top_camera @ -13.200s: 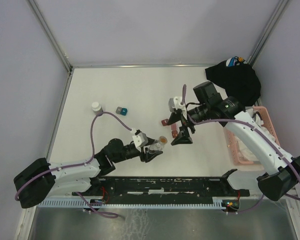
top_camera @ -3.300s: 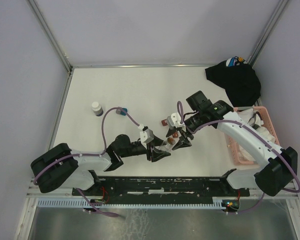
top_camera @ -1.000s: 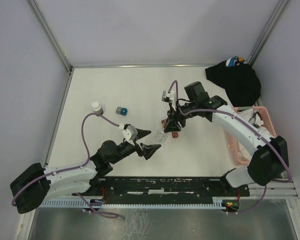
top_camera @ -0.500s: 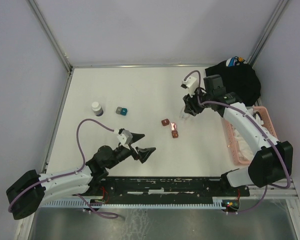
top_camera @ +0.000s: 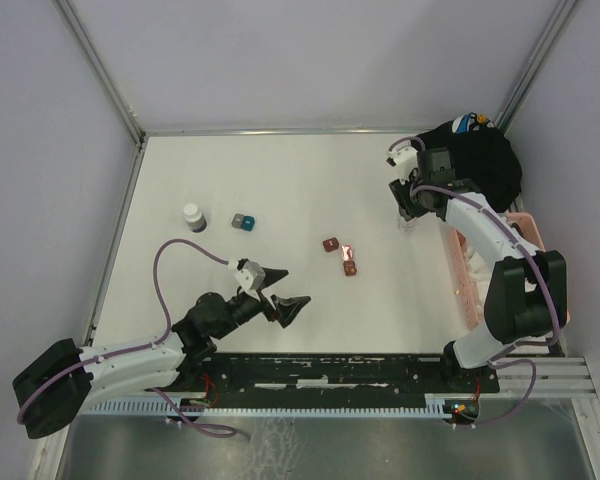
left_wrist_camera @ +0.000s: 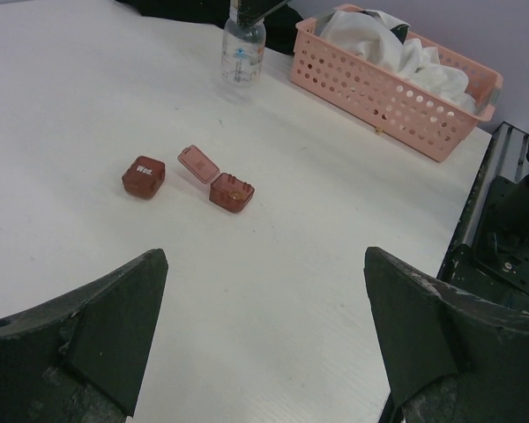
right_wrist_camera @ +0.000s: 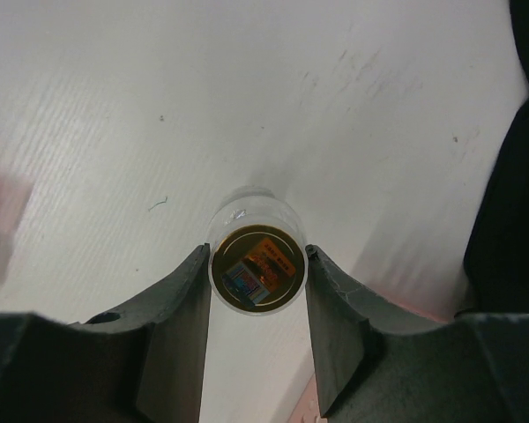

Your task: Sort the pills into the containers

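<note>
Two black fingers of your left pincer (top_camera: 296, 284) stand wide apart with nothing between them, over the near part of the white surface (top_camera: 280, 180), left of the middle. Look beyond them in the left wrist view and you find two dark-red boxes near each other but apart. The closed box (left_wrist_camera: 143, 176) has pale lettering on its lid. Beside it, the open box (left_wrist_camera: 232, 192) has its lid (left_wrist_camera: 198, 164) tipped up, and its inside is dark red. Away to the left, well apart from these, a white-capped bottle (top_camera: 192, 216) stands near a small grey-and-teal box (top_camera: 243, 221).

Farther off, toward the far right, your right pincer (right_wrist_camera: 257, 256) is clamped on the clear vial (left_wrist_camera: 243, 55), one finger on each side of it. The vial stands upright, and its yellowish-amber top faces the right wrist camera. You cannot tell whether its base rests on the surface or hangs just above it. To the right of the vial lies the pink basket (left_wrist_camera: 397, 97) with a white cloth (left_wrist_camera: 379, 44) bundled inside. A black cloth (top_camera: 475, 160) is heaped in the far right corner, just behind the pincer.
</note>
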Controlling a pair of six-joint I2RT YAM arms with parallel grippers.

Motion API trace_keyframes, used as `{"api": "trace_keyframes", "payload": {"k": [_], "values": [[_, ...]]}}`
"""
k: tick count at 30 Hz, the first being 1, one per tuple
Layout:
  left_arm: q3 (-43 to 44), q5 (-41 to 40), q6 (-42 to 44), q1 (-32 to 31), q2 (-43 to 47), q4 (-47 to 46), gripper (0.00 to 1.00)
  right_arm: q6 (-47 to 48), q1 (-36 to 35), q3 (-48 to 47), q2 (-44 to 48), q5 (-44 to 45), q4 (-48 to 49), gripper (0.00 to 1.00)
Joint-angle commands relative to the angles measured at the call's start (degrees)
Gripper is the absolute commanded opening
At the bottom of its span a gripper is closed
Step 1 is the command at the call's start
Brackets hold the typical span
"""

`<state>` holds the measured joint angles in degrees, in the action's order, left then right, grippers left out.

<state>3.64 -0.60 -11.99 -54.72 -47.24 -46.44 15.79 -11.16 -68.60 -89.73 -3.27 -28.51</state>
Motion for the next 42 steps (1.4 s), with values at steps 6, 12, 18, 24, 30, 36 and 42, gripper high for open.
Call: {"api": "trace_keyframes", "payload": {"k": [6, 12, 18, 24, 30, 36, 42], "values": [[-1.25, -1.31, -1.72, 0.01, 0.89, -3.92, 0.98, -3.07, 1.46, -2.91, -4.65, 7.67, 1.57, 0.39], [-1.69, -1.47, -1.66, -0.04, 1.43, -4.1, 0.98, -3.73, 2.7, -3.04, -5.01, 6.71, 1.51, 0.53], [-1.86, -1.2, -1.33, 0.03, 1.27, -4.48, 0.98, -3.85, 4.06, -3.13, -4.13, 4.59, 1.18, 0.78], [-2.06, 0.5, -0.02, -0.02, 1.21, -5.43, 0.97, -3.16, 4.96, -1.72, 0.61, 1.57, 3.17, 0.81], [-1.82, 4.04, 2.56, 0.0, -1.28, -8.62, 0.96, 2.86, 5.11, 1.03, 6.84, -18.87, 1.15, 0.81], [-1.04, 10.96, 9.18, -0.1, -8.79, -15.75, 0.95, 3.72, 5.13, 0.12, 3.68, -40.63, -3.6, 0.76], [3.36, 13.86, 19.96, -0.39, -17.9, -17.71, 0.94, 1.53, 3.6, -6.35, -7.46, -44.25, -10.81, 0.56]]}}
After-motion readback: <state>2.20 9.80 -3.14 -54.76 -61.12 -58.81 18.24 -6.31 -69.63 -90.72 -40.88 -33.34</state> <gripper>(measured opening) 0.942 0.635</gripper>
